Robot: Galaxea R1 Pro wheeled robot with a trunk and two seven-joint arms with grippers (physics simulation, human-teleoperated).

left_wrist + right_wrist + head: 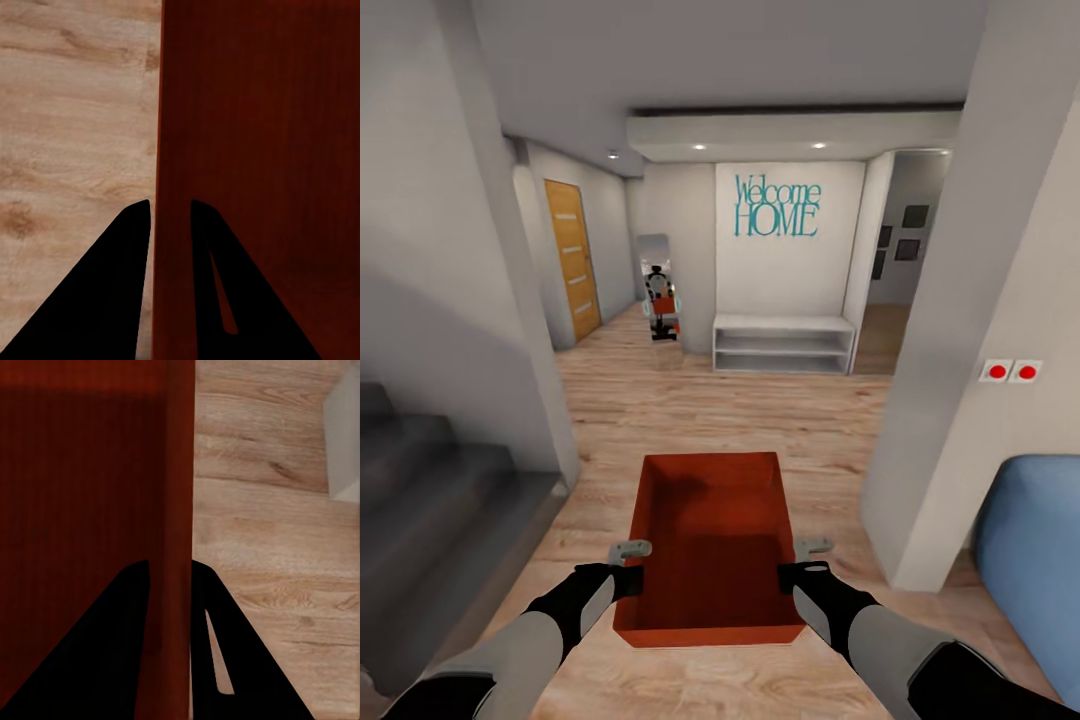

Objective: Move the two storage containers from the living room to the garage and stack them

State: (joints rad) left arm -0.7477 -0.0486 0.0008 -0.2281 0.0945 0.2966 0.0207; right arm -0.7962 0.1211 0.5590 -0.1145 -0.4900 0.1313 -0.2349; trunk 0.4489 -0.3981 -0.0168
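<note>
Container [710,545], orange-red and open-topped, hangs level between the two arms above the light wood plank floor [760,420], its long axis pointing ahead down the hallway. The left gripper [628,566] is clamped over the bin's left wall near the robot's end; the left wrist view shows one finger [112,285] outside the wall and one inside it. The right gripper [800,564] pinches the opposite wall the same way.

Ahead stand a white shelf bench [783,343] under a "Welcome HOME" sign [777,206], a honey-coloured door [572,258] on the left wall, grey stairs [430,490] at the near left and a blue sofa [1030,560] at the right.

Carrying is the step in hand, likely towards the garage. Both grips should probably stay matched in height and spacing while the base drives, so the thin walls neither twist nor slip, with turns kept gentle past the wall corner [920,500].
</note>
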